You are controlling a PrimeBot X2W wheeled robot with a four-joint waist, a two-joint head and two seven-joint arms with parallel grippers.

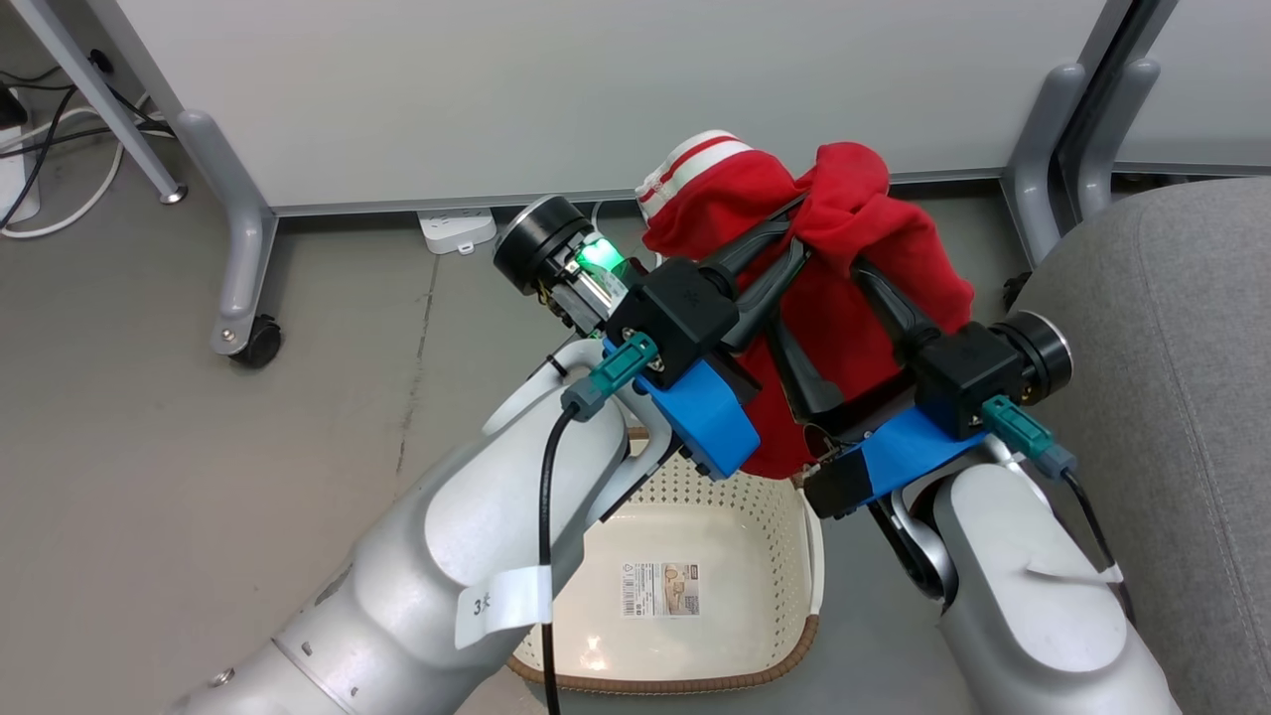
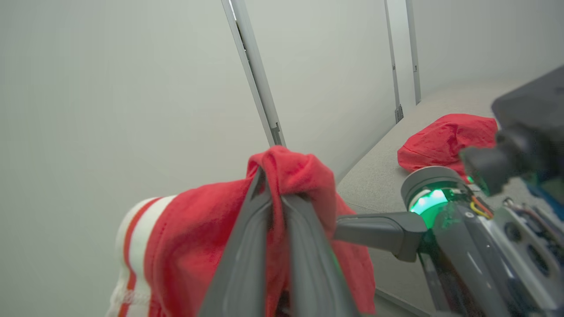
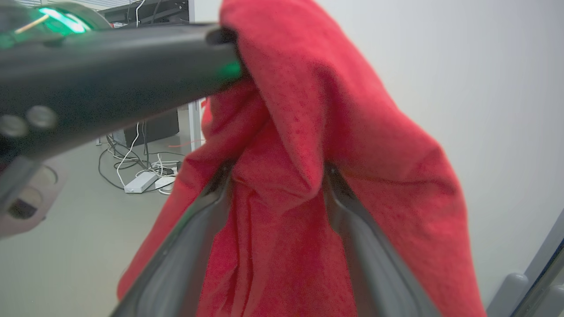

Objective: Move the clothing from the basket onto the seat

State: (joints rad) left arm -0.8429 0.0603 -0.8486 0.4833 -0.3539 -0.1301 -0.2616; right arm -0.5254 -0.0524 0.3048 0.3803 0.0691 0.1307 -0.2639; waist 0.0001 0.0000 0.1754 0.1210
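Note:
One red piece of clothing (image 1: 844, 248) with white striped trim hangs bunched above the basket (image 1: 735, 487). My left gripper (image 1: 794, 233) is shut on its upper fold, also seen in the left wrist view as my left gripper (image 2: 271, 176) pinching the fabric (image 2: 198, 237). My right gripper (image 1: 816, 296) is open, its fingers spread wide with the fabric draped between and over them (image 3: 278, 167). A second red piece of clothing (image 2: 445, 138) lies on the grey seat (image 2: 379, 176). The seat (image 1: 1172, 348) is at the right. The basket shows only a printed label (image 1: 660, 589) inside.
White partition panels stand behind on grey legs, one with a caster (image 1: 260, 343). A white power strip (image 1: 457, 230) lies at the panel's foot and cables (image 1: 60, 129) trail at the far left. Grey floor lies left of the basket.

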